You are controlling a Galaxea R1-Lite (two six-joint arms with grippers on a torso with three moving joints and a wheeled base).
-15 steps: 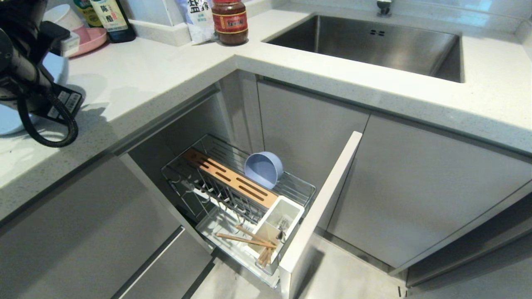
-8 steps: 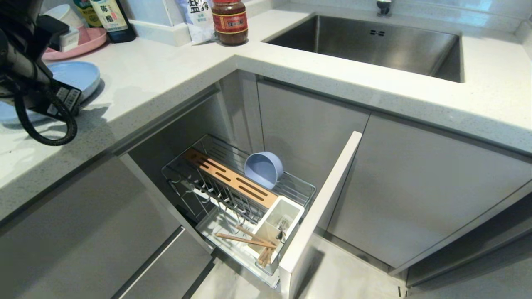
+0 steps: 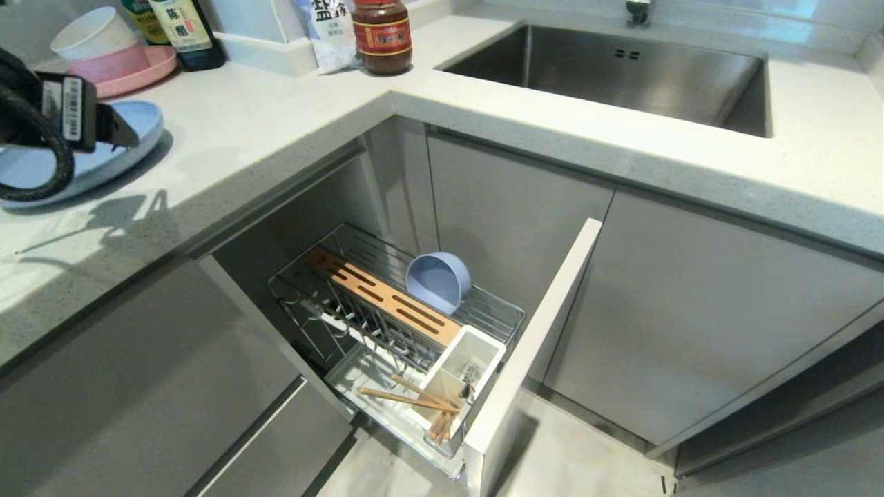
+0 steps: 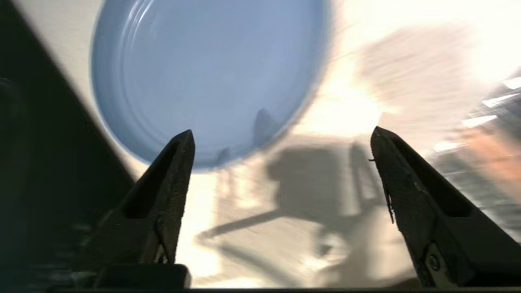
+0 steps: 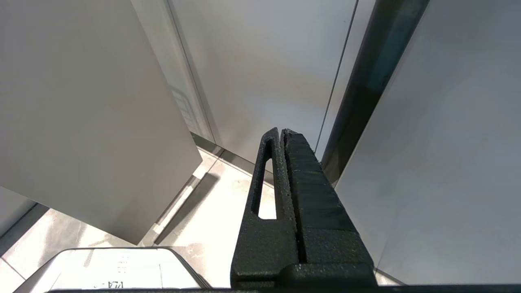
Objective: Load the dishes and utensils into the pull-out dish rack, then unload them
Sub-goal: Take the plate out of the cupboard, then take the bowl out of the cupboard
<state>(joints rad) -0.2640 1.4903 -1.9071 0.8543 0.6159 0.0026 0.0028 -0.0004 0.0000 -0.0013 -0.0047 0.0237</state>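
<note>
Left gripper [image 4: 282, 136] jaws apart over one blue plate [image 4: 207, 73], right gripper [image 5: 283, 132] jaws together, one bowl [image 3: 437, 279] in rack [image 3: 387, 304], several chopsticks [image 3: 407, 397].

Plate [image 3: 103, 148] on counter [image 3: 262, 117] left, bowl [image 3: 437, 279] in rack [image 3: 387, 304] below

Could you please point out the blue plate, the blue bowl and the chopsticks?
plate [image 3: 103, 155]: head view, right rim.
bowl [image 3: 435, 281]: head view, inner wall.
chopsticks [image 3: 404, 398]: head view, mid-shaft.
</note>
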